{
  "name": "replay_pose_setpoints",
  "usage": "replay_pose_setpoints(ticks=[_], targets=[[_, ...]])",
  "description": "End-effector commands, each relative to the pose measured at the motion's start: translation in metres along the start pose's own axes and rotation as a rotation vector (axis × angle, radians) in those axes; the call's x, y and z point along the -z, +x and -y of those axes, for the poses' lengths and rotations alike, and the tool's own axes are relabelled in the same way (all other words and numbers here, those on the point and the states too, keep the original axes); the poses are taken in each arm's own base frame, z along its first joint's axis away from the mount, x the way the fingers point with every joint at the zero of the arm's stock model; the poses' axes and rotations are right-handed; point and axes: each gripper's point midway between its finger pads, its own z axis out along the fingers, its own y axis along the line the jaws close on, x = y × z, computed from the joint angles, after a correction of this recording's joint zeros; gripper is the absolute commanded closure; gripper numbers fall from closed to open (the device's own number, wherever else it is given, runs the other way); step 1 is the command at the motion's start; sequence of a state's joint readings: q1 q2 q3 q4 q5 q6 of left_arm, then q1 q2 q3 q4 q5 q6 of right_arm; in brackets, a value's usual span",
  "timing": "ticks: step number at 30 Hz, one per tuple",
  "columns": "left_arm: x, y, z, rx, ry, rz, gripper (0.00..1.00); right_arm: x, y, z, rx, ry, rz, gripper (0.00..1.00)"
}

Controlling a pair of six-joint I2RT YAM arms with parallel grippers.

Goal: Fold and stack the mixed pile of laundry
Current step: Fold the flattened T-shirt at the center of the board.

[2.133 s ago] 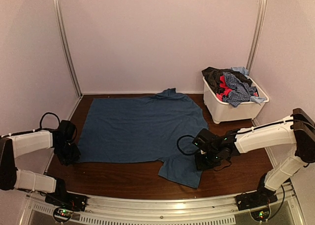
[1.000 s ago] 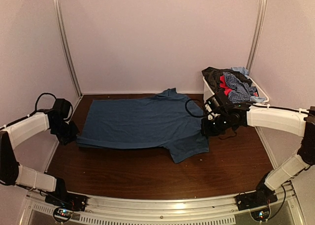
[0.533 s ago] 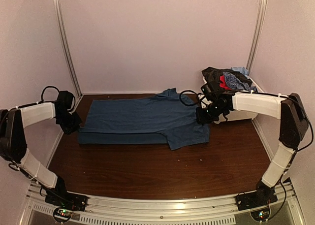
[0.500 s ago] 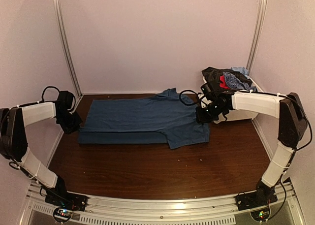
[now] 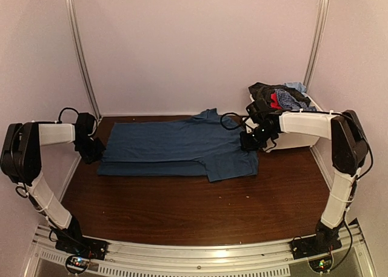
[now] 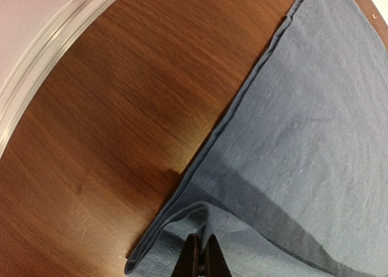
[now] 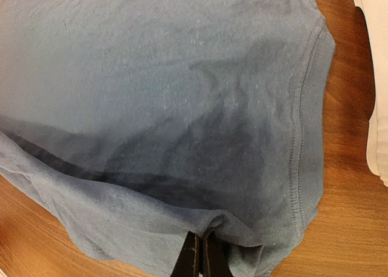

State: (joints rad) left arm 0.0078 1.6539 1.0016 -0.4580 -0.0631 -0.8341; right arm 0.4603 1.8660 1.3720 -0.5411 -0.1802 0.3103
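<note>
Softly creased, the matte blue T-shirt (image 5: pixel 173 151) lies as a long band; left gripper (image 6: pixel 199 257) and right gripper (image 7: pixel 200 253) seemingly each pinch its stitched edge.

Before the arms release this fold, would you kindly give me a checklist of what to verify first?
1. Left end effector shut on the dark-blue T-shirt edge: ok.
2. Right end effector shut on the T-shirt: ok.
3. Near fold line straight: ok.
4. Sleeve by the bin tucked inside the fold: not ok, it juts toward the near edge.
5. Right arm clear of the white bin: cannot tell.
</note>
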Motion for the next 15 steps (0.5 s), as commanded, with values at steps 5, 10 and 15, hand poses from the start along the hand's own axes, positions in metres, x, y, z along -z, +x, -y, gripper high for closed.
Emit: replay_pose_setpoints(ticks=[5, 10, 15], targets=[[0.003, -0.028, 0.014, -0.003, 0.035, 0.073, 1.0, 0.008, -0.03, 0.003, 0.021, 0.002, 0.057, 1.0], [-0.004, -0.032, 0.017, -0.007, 0.029, 0.065, 1.0, -0.004, -0.029, 0.009, 0.02, 0.006, 0.038, 1.0], [-0.013, -0.031, 0.017, -0.009, 0.017, 0.053, 1.0, -0.017, -0.027, 0.014, 0.016, 0.009, 0.025, 1.0]])
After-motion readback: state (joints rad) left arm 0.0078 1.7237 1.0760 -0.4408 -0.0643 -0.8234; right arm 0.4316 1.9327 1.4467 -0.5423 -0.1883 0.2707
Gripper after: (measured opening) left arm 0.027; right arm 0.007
